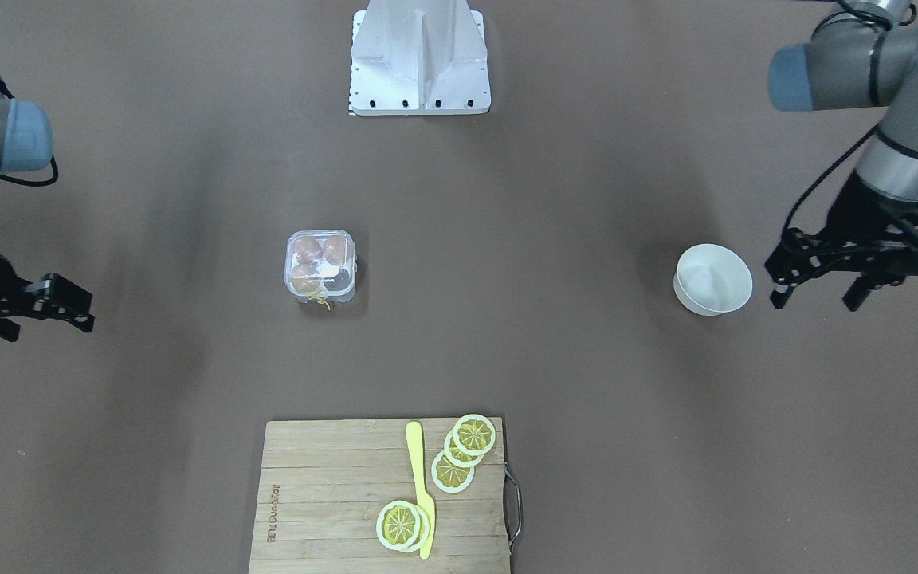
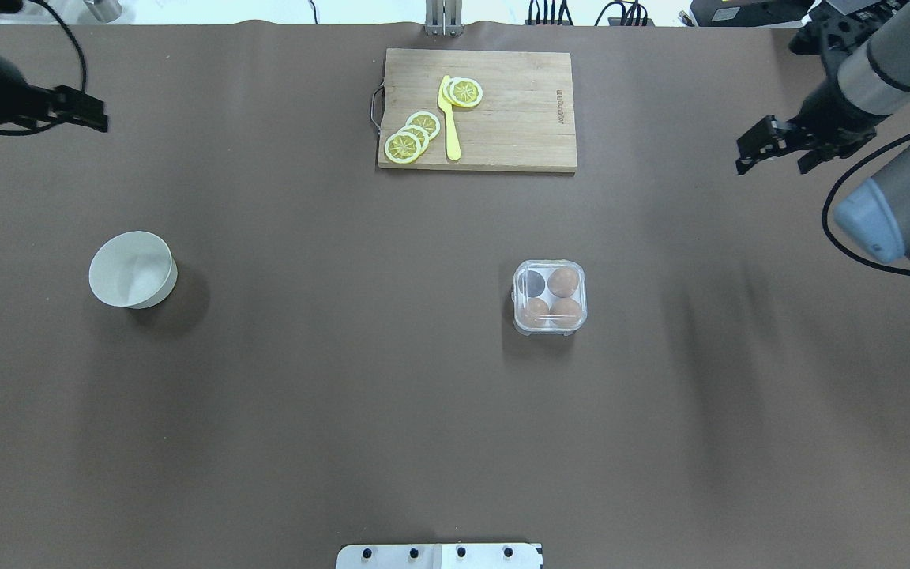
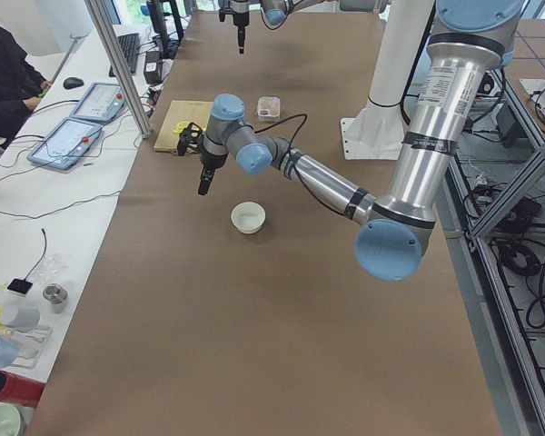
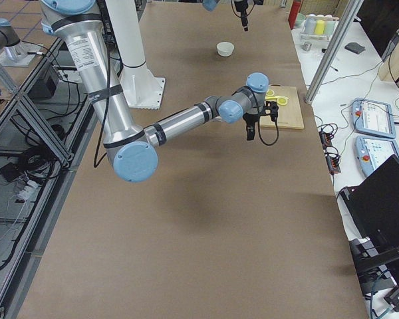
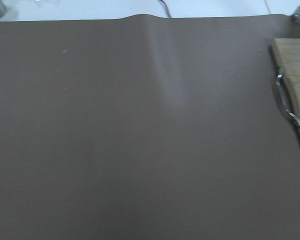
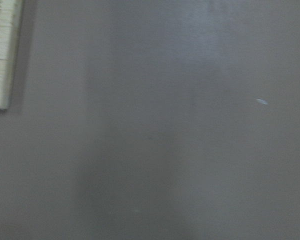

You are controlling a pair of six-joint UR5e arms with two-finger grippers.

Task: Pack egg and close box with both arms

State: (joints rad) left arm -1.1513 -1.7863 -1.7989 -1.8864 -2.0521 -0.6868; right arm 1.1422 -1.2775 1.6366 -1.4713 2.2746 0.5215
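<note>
The clear four-cell box [image 2: 550, 298] stands right of the table's middle; its lid appears to lie over it. It also shows in the front view [image 1: 321, 267], with its yellow string [image 1: 317, 299]. Three brown eggs [image 2: 563, 281] fill three cells and the fourth cell looks dark. My left gripper [image 2: 103, 114] hovers open and empty at the far left, beyond the white bowl [image 2: 129, 269]; it also shows in the front view [image 1: 814, 303]. My right gripper [image 2: 772, 167] hovers open and empty at the far right, well away from the box.
The white bowl [image 1: 712, 279] looks empty. A wooden cutting board [image 2: 518, 118] with lemon slices [image 2: 415, 134] and a yellow knife [image 2: 449, 118] lies at the far edge. The white base block [image 1: 419, 60] is at the robot's side. Both wrist views show brown table and a board edge [image 5: 290, 60].
</note>
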